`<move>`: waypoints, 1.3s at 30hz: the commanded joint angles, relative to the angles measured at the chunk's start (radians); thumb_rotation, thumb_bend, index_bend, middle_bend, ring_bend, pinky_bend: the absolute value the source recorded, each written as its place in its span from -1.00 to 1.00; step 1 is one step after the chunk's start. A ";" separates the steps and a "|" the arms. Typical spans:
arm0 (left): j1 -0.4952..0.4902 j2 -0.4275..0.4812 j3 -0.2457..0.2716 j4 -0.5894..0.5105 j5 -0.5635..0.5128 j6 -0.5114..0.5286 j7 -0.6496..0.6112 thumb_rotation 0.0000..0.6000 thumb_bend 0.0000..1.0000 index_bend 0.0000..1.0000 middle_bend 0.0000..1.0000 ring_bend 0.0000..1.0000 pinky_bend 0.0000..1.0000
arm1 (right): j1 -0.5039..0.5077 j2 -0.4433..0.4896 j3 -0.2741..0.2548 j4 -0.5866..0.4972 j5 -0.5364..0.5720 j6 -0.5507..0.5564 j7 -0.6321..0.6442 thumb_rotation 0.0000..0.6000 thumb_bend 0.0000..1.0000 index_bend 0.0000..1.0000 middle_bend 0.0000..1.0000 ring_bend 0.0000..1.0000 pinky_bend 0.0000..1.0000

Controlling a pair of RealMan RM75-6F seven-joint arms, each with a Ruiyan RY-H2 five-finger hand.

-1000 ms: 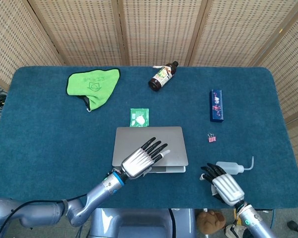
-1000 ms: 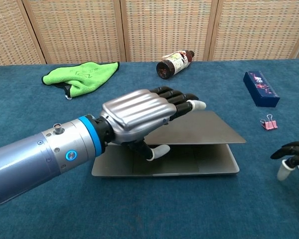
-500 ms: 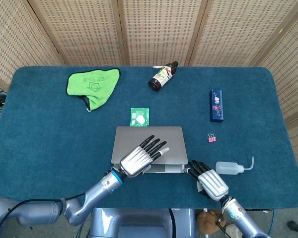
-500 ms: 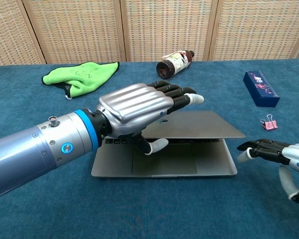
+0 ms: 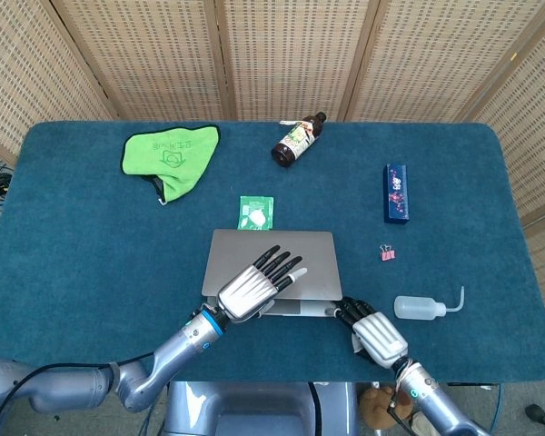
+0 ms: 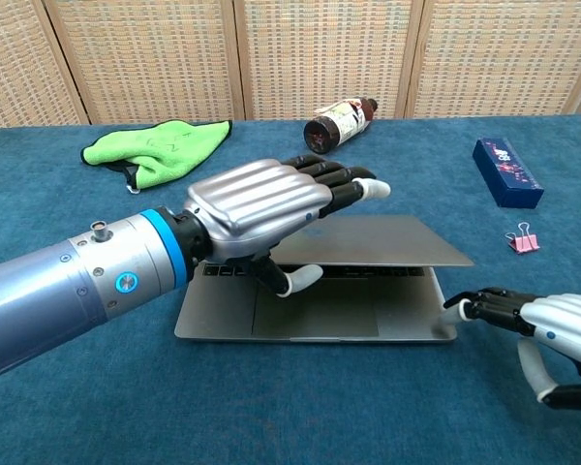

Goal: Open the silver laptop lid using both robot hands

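A: We see a teal table (image 5: 91,245), wicker screens (image 5: 282,54) behind, laptop (image 6: 368,281) mid-front.
B: Our open left hand (image 6: 261,203) props up its partly raised lid (image 6: 378,242); right hand (image 6: 552,334), fingers spread, touches the base corner.

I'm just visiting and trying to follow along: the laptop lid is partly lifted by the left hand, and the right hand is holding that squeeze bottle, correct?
Not quite. The left hand does have the laptop lid partly lifted, but the right hand holds nothing. Its fingers reach the laptop's front right corner, and the squeeze bottle lies apart beside it. The head view shows this.
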 commanded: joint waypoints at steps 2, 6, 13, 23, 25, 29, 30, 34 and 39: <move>-0.002 0.002 0.000 -0.001 -0.001 0.003 -0.004 1.00 -0.09 -1.00 -1.00 -1.00 -1.00 | 0.008 -0.006 0.001 -0.012 0.009 -0.010 -0.022 1.00 1.00 -0.75 -0.82 -0.88 -0.73; -0.003 0.005 -0.001 -0.003 -0.004 0.006 -0.009 1.00 -0.09 -1.00 -1.00 -1.00 -1.00 | 0.015 -0.010 0.001 -0.022 0.026 -0.031 -0.050 1.00 1.00 -0.75 -0.82 -0.88 -0.73; -0.004 0.008 -0.002 -0.001 -0.011 0.011 -0.024 1.00 -0.09 -1.00 -1.00 -1.00 -1.00 | 0.024 -0.014 -0.002 -0.036 0.063 -0.069 -0.095 1.00 1.00 -0.75 -0.82 -0.88 -0.73; -0.006 0.013 -0.006 0.000 -0.019 0.018 -0.047 1.00 -0.08 -1.00 -1.00 -1.00 -1.00 | 0.033 -0.008 -0.006 -0.056 0.098 -0.098 -0.141 1.00 1.00 -0.75 -0.78 -0.88 -0.73; -0.007 0.017 -0.006 0.002 -0.020 0.020 -0.047 1.00 -0.08 -1.00 -1.00 -1.00 -1.00 | 0.034 -0.008 -0.009 -0.054 0.100 -0.097 -0.146 1.00 1.00 -0.75 -0.77 -0.88 -0.73; -0.006 0.028 -0.012 0.001 -0.025 0.027 -0.043 1.00 -0.08 -1.00 -1.00 -1.00 -1.00 | 0.035 -0.007 -0.012 -0.054 0.097 -0.093 -0.158 1.00 1.00 -0.75 -0.71 -0.88 -0.73; -0.007 0.031 -0.014 0.000 -0.026 0.028 -0.042 1.00 -0.08 -1.00 -1.00 -1.00 -1.00 | 0.036 -0.007 -0.012 -0.054 0.096 -0.091 -0.161 1.00 1.00 -0.75 -0.69 -0.88 -0.73; -0.006 0.049 -0.025 -0.009 -0.036 0.036 -0.037 1.00 -0.08 -1.00 -1.00 -1.00 -1.00 | 0.037 -0.004 -0.013 -0.057 0.095 -0.083 -0.177 1.00 1.00 -0.72 -0.61 -0.88 -0.73; -0.008 0.077 -0.045 -0.026 -0.059 0.042 -0.027 1.00 -0.08 -1.00 -1.00 -1.00 -1.00 | 0.039 0.000 -0.013 -0.060 0.104 -0.082 -0.196 1.00 1.00 -0.65 -0.50 -0.88 -0.73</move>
